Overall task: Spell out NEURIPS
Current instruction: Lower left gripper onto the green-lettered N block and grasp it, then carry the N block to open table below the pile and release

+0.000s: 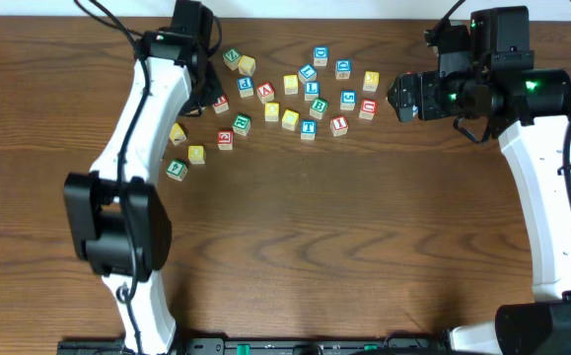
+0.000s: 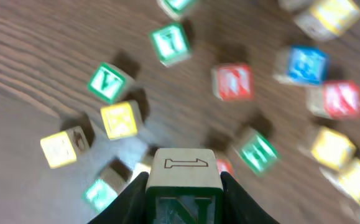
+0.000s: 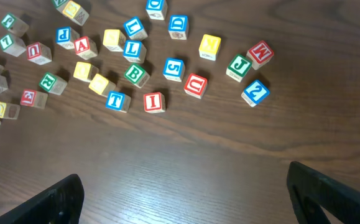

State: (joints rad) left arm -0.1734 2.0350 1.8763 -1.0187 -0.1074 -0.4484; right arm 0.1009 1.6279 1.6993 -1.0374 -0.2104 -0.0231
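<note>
NEURIPS cubes (image 1: 339, 124) lie mixed with other lettered cubes in a loose scatter near the middle of the tabletop's (image 1: 364, 247) far edge, and none is lined up as a word yet. One is out of the scatter: the N cube (image 2: 184, 167) sits clamped in the left gripper (image 2: 184, 199), a finger pressed on each side. A green N faces the wrist camera and an outlined 1 shows on the face next to it. It seems to hang above the left end of the scatter. The right gripper (image 3: 192, 199) stands wide apart and holds nothing, just off the right end of the scatter. The red U (image 3: 195, 84) and red I (image 3: 154, 102) lie close in front of it.

The main risk is the wrong face. If the cube turns in the grip or tips as it lands, the 1 could end up on top instead of the N. The cube also juts past the fingertips, so a quick swing may work it loose. Neighbouring cubes crowd below, and a low pass could knock them or flip their letters. Set down too near the right edge, the N would leave too little room for the other six letters.
</note>
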